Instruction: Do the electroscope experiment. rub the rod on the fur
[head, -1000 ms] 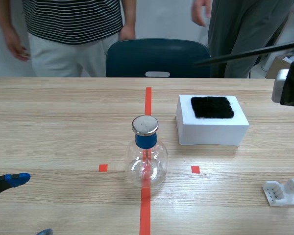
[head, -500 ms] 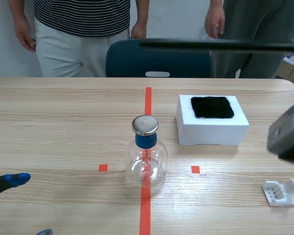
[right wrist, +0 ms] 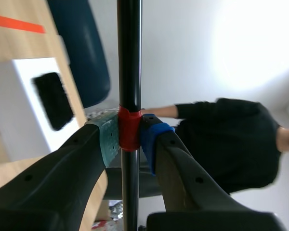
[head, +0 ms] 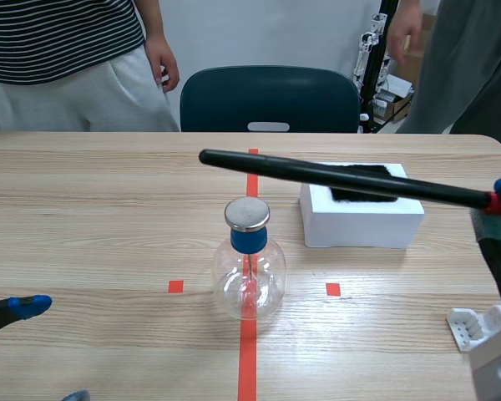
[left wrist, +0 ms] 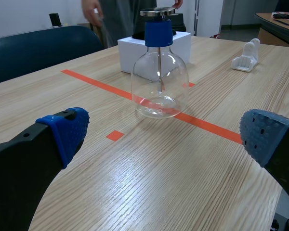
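Note:
A long black rod (head: 334, 176) with a red band is held nearly level above the table, its far tip (head: 207, 157) over the red tape line. My right gripper (head: 498, 199) is shut on the red band (right wrist: 129, 130), as the right wrist view shows. The black fur patch (head: 363, 182) lies on top of a white block (head: 361, 219), partly hidden behind the rod. The rod hangs above the fur; contact cannot be judged. A glass flask electroscope (head: 249, 266) with a blue collar and metal cap stands at mid-table. My left gripper (left wrist: 164, 134) rests open near the table's near left edge.
A small white stand (head: 479, 326) sits at the near right. A dark blue chair (head: 269, 100) is behind the table. Two people stand beyond the far edge, one in a striped shirt (head: 58, 38), one in grey (head: 472, 63).
The rod has moved across at nearly the same height to a slant over the white block and the fur. My right arm moved toward the near right. The people shifted.

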